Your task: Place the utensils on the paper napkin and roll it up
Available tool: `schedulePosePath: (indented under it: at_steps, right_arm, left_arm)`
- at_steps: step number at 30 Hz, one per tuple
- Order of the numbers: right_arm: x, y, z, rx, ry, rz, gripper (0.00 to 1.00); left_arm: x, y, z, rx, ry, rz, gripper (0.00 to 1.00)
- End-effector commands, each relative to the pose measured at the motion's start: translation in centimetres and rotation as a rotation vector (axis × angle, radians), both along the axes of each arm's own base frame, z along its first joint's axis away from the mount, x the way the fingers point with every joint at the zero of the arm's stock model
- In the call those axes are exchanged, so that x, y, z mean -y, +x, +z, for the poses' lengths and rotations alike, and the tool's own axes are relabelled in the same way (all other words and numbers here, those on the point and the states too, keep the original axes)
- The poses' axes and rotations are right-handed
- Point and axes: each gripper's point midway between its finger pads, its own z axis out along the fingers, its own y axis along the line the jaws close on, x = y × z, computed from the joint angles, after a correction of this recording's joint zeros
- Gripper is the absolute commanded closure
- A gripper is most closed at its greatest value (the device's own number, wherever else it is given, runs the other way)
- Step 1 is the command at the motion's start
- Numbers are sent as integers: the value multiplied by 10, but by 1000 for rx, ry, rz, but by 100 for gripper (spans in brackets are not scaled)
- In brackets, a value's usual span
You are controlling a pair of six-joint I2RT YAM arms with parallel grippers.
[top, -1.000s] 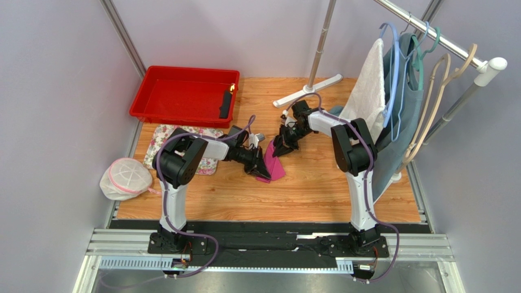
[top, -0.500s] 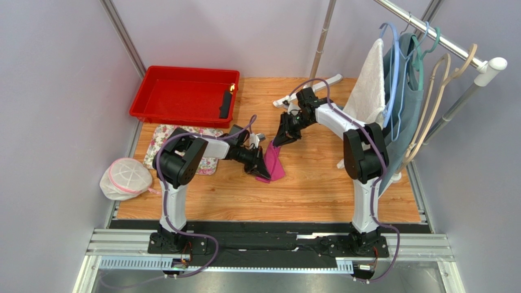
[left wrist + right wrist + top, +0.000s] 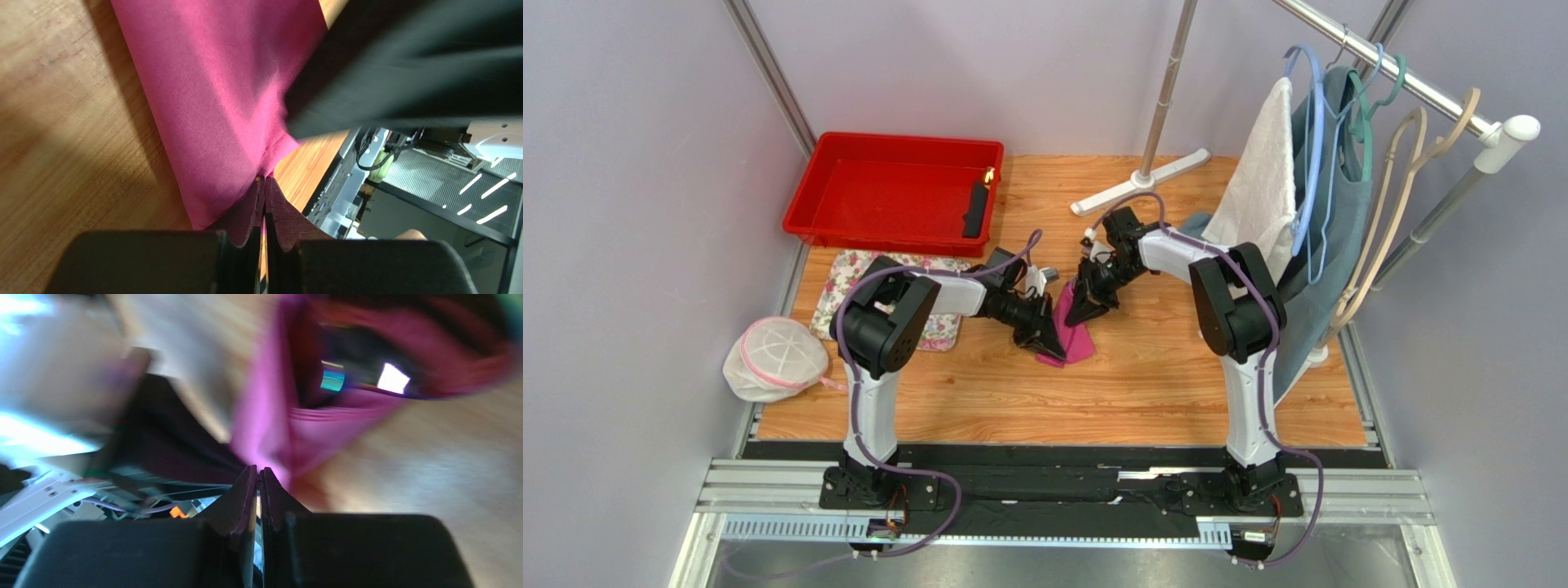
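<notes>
Paper napkin (image 3: 209, 92): thin, soft, light, likely tears easily; take hold at an edge.
Left gripper (image 3: 264, 184): pressed together, pinching that sheet's fold, lower centre.
Right gripper (image 3: 259, 474): pressed together; hold unclear.

Light wooden counter (image 3: 1149, 380) with plank grain, seen from above. A red plastic tray (image 3: 879, 190) sits at the far left corner. Just in front of it a white cloth with pink flowers (image 3: 840, 276) lies flat, partly hidden. A white mesh bag (image 3: 775, 355) with pink trim rests at the left edge. Near the middle lies the paper napkin (image 3: 1078, 343), magenta, gathered into a narrow strip. The white foot of a clothes rack (image 3: 1136, 184) stands at the far side
</notes>
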Motion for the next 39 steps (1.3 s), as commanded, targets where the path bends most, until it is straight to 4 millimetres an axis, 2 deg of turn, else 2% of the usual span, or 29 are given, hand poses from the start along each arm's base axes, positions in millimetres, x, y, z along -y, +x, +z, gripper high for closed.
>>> schedulePosePath:
  at_steps: [1, 4, 8, 9, 11, 12, 14, 18, 21, 27, 30, 34, 35, 39]
  right_arm:
    - [24, -5, -30, -28, -75, -15, 93]
    - [35, -8, -42, -29, -110, -12, 94]
    - [39, -7, -53, -29, -130, -7, 96]
    - [37, -5, -54, -27, -129, -8, 96]
    - [38, -2, -58, -21, -137, -10, 97]
    - [38, -1, -59, -14, -140, -10, 97]
    - [38, 1, -62, -12, -149, -12, 97]
    - [37, 5, -63, -2, -153, -14, 98]
    - [36, 10, -66, 3, -154, -19, 98]
    - [33, 20, -66, 16, -153, -29, 98]
    - [33, 23, -67, 21, -155, -29, 98]
    - [31, 28, -68, 28, -155, -31, 98]
    - [30, 30, -66, 33, -151, -31, 98]
    - [26, 34, -51, 52, -120, -29, 97]
  left_arm:
    - [-17, 4, -27, 61, 126, 21, 91]
    - [-12, 6, -21, 80, 90, 18, 86]
    - [-4, 11, -6, 94, 17, 27, 82]
    - [-3, 9, -1, 86, -17, 24, 78]
    - [4, 19, 22, 135, -103, 49, 73]
    - [5, 15, 29, 129, -142, 43, 67]
    - [9, 21, 53, 179, -207, 43, 64]
    - [11, 20, 72, 192, -244, 29, 63]
    - [11, 17, 69, 179, -234, 17, 64]
    - [5, 4, 45, 102, -194, 0, 74]
    - [0, -5, 28, 58, -149, -5, 80]
    - [-12, -9, -9, 8, -33, -7, 91]
    - [-14, -5, -14, 3, -7, 6, 97]
    - [-22, -1, -31, -34, 52, 31, 100]
